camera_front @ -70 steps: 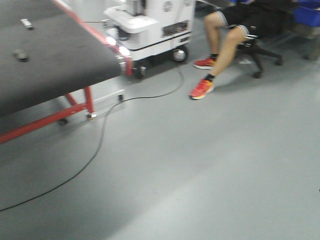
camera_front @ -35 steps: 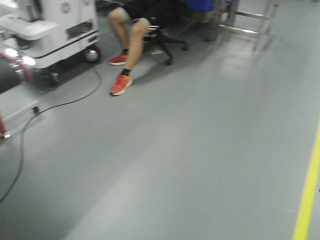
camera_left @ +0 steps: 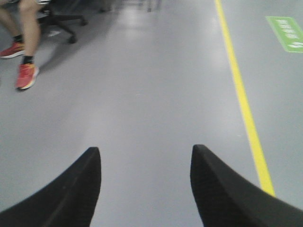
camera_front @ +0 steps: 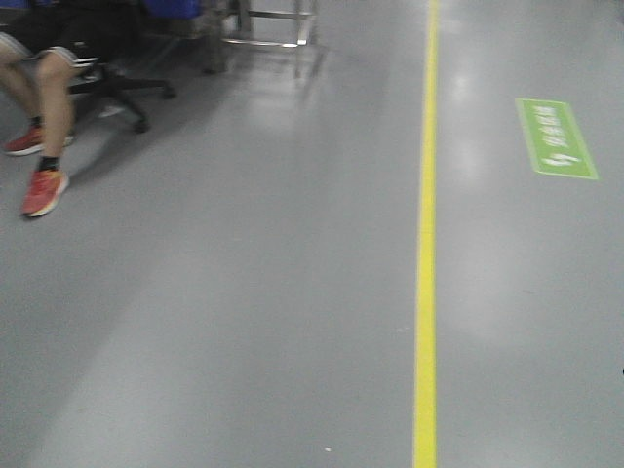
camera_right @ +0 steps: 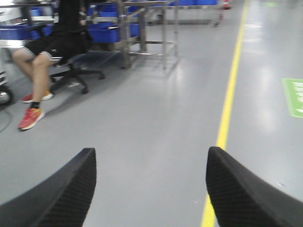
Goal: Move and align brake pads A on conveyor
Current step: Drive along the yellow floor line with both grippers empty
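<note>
Two grippers, both with jaws spread and nothing between them: the left gripper (camera_left: 146,151) and right gripper (camera_right: 151,151) hang over grey floor just left of the yellow line (camera_front: 426,244). The brake pads A and the conveyor appear in no view. Risk: any base travel toward them starts unsighted, and the seated person (camera_front: 44,107), well left of the line, has feet exposed to collision.
</note>
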